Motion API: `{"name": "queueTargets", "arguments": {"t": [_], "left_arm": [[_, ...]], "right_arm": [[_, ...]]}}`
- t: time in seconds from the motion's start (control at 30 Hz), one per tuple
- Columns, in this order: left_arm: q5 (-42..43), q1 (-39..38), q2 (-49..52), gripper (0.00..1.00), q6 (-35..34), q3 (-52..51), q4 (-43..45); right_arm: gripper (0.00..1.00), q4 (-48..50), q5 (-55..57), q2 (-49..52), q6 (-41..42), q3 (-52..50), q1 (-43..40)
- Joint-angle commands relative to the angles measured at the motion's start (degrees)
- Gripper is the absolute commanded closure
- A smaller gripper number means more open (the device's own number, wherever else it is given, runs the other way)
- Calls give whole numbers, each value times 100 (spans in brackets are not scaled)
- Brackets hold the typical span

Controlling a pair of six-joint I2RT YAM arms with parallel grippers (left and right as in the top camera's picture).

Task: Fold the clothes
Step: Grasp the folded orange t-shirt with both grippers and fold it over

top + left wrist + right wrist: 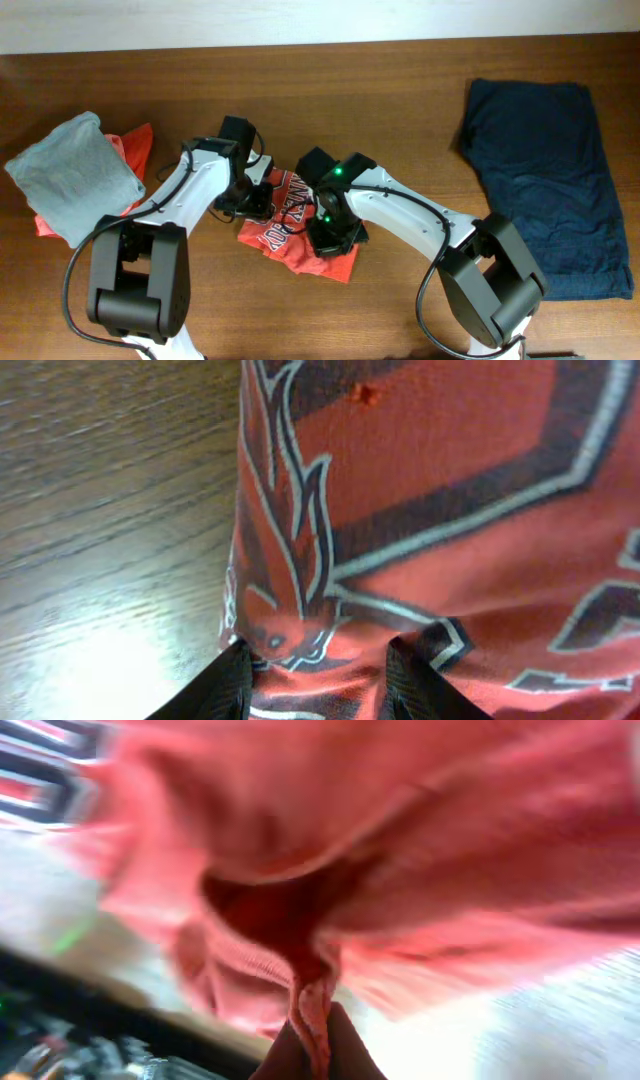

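Observation:
The red-orange T-shirt (291, 240) with white-and-navy lettering lies crumpled at the table's middle. My left gripper (262, 200) is at its upper left edge. In the left wrist view the fingers (318, 652) are part open, with fabric of the printed shirt (450, 510) between them. My right gripper (330, 232) is over the shirt's right part. In the right wrist view it (318, 1025) is shut on a thin pinch of the shirt's fabric (400, 840), which is lifted and blurred. The plain navy garment (545, 180) lies flat at the far right, away from both grippers.
A folded light-grey shirt (75, 175) lies at the far left on top of a plain orange-red shirt (135, 150). Bare wooden table (400, 90) runs along the back and between the T-shirt and the navy garment.

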Motion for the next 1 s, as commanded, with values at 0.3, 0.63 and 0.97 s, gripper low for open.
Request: {"name": "queueTargets", "arguments": {"t": [0.3, 0.63, 0.97], "left_arm": [[-44, -96, 63, 57, 107, -616, 367], [-37, -96, 61, 58, 109, -612, -170], [59, -96, -938, 58, 90, -247, -531]], "right_arm": [[91, -973, 2214, -15, 511, -264, -210], [86, -728, 2234, -55, 514, -872, -249], [82, -822, 2149, -1115, -361, -81, -721]]}}
